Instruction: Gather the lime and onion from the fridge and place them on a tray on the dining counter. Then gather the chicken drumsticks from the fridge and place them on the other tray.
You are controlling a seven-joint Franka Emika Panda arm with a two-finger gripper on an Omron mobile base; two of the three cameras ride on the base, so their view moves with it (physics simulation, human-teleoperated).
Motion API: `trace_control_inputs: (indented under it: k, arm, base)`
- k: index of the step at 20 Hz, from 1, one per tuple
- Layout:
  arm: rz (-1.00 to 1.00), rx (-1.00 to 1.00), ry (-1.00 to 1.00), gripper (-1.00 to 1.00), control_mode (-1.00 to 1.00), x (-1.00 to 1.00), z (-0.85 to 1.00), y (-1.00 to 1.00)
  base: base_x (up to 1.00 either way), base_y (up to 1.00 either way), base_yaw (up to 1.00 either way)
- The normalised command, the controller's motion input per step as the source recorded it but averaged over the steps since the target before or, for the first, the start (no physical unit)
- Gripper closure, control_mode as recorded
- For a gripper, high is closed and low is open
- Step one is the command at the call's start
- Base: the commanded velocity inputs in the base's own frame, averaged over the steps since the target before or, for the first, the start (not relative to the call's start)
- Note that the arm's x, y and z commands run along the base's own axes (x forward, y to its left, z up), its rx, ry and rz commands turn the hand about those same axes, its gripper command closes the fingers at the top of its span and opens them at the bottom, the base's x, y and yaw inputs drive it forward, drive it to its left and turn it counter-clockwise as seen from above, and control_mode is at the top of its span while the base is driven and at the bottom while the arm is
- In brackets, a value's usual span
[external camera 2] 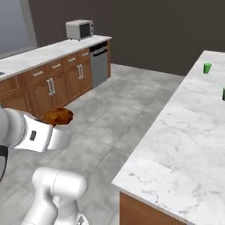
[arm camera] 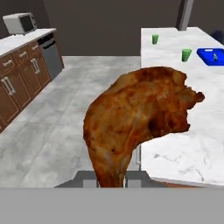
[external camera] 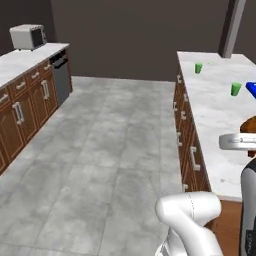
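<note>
Chicken drumstick (arm camera: 140, 118), one piece, sits pinched in my jaws, its narrow end down between my fingertips (arm camera: 89, 180) in the hand view, held above the floor (arm camera: 52, 127) just beside the dining worktop (arm camera: 183, 148). Farther along that worktop I count two green cups (arm camera: 186, 54) and one blue tray (arm camera: 211, 56). In the left base view, the same two cups (external camera: 235, 89) and the tray's corner (external camera: 251, 88) show on the worktop (external camera: 215, 120), with the brown meat (external camera: 249, 124) at the right edge. In the right base view, the drumstick (external camera 2: 58, 117) hangs at my arm's end, well apart from the worktop (external camera 2: 176, 145); one microwave (external camera 2: 79, 29) stands on the wall counter.
</note>
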Motion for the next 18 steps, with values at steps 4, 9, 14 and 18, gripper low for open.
trace_control_inputs:
  k: [4,9,14,18]
  arm:
    - [0.0,0.0,0.0,1.0,1.0,0.0,0.0,0.0]
    - [0.0,0.0,0.0,1.0,1.0,0.0,0.0,0.0]
    - [0.0,0.0,0.0,1.0,1.0,0.0,0.0,0.0]
    - [0.0,0.0,0.0,1.0,1.0,0.0,0.0,0.0]
  base:
    - [-0.87,-0.25,-0.29]
    - [-0.51,-0.56,-0.24]
    - [-0.28,-0.86,-0.18]
    - [-0.56,-0.74,-0.17]
